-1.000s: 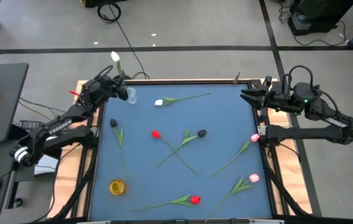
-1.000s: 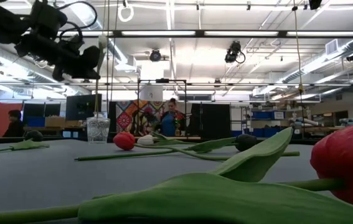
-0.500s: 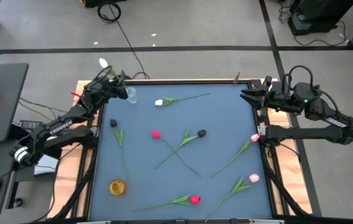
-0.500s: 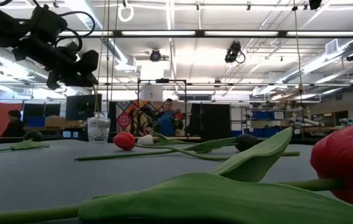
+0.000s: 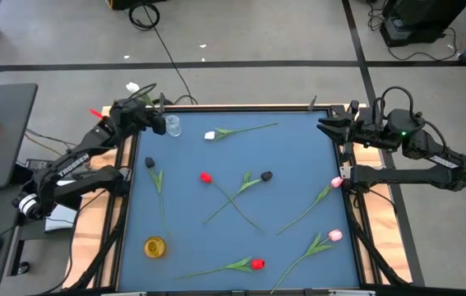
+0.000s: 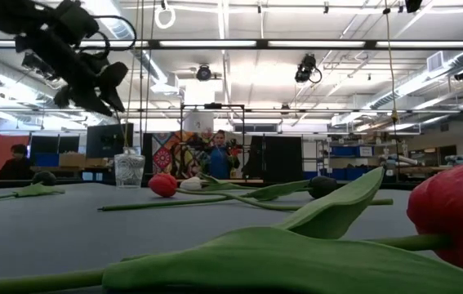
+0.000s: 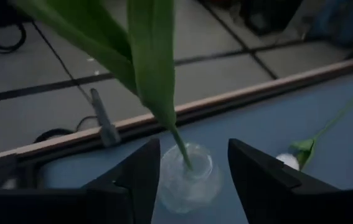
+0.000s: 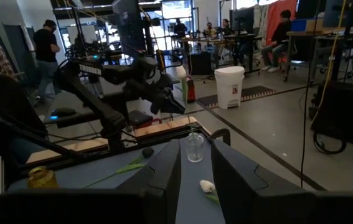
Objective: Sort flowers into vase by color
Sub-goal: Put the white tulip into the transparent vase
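A white tulip stands with its stem end [image 7: 181, 152] in the clear glass vase [image 5: 173, 126] at the table's far left corner. It leans on the rim, and its head [image 5: 133, 86] hangs beyond the table's edge. My left gripper [image 5: 157, 116] is open just left of the vase, its fingers on either side of the stem and clear of it. Another white tulip [image 5: 210, 136], black tulips [image 5: 149, 163] [image 5: 266, 175], red ones [image 5: 206, 177] [image 5: 258, 264] and pink ones [image 5: 337, 182] [image 5: 334, 235] lie flat on the blue table. My right gripper [image 5: 323, 129] waits open at the far right.
A small yellow vase [image 5: 155, 246] stands near the front left. In the low view, a red tulip head [image 6: 460, 212] and its leaf lie close to the camera. The table's wooden rim [image 7: 238, 93] runs just behind the clear vase. People move about in the room beyond.
My left gripper has opened and let go of the white tulip's stem, then tipped downward and drawn back a little toward the table's left edge. The tulip has stayed with its stem end in the clear vase, and its head has swung over toward the left.
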You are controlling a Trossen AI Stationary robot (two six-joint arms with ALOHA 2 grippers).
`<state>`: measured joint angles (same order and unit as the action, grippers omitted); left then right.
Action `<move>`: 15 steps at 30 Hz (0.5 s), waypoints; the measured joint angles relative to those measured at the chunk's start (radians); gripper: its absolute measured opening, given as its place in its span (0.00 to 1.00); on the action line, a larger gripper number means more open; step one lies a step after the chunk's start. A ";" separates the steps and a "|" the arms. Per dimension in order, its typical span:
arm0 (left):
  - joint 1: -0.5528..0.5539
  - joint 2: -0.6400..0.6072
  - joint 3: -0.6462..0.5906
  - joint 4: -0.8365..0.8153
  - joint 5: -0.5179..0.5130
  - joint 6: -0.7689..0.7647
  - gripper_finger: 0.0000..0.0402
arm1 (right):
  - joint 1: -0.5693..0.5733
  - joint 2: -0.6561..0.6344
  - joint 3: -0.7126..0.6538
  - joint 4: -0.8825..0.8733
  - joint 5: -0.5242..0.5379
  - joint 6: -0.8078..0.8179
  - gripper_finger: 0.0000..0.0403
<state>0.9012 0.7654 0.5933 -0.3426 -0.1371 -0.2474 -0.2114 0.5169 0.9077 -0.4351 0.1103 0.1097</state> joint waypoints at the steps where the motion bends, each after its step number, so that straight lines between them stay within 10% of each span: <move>1: 0.000 0.000 0.023 -0.034 -0.002 0.023 0.48 | 0.000 0.000 0.000 0.000 0.000 0.000 0.25; 15: -0.040 0.005 0.252 -0.377 -0.045 0.246 0.48 | 0.000 0.000 0.000 0.000 0.000 0.000 0.25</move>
<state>0.8615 0.7700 0.8452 -0.7198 -0.1822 -0.0013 -0.2113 0.5168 0.9078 -0.4355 0.1104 0.1097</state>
